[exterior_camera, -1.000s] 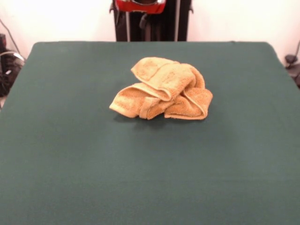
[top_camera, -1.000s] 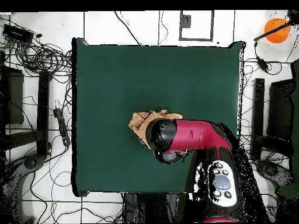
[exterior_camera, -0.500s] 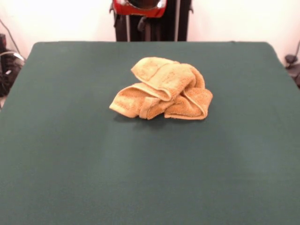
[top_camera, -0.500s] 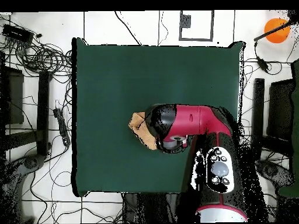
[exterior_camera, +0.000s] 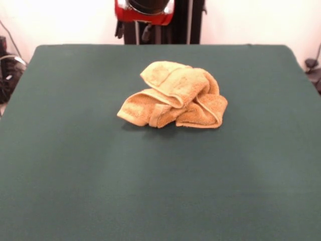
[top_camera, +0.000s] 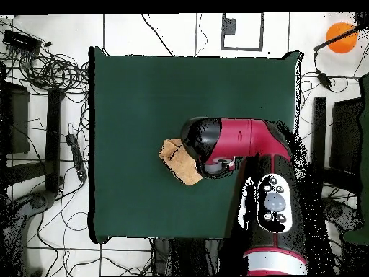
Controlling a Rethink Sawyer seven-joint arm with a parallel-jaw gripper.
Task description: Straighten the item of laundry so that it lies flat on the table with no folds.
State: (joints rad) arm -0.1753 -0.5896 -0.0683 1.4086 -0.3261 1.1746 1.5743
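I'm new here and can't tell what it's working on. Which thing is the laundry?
Look at the big dark green table. Near its middle sits a crumpled towel, bunched into rolled folds. It is golden-orange terry cloth, the only thing lying on the green.

White wall point(exterior_camera: 261, 20) behind; tangled cables point(top_camera: 43, 72) on pale tiled floor point(top_camera: 144, 29).

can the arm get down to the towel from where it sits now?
Probably yes. The arm hangs above the crumpled towel, overlapping it in the overhead view, and nothing else lies on the table. The gripper itself is partly visible.
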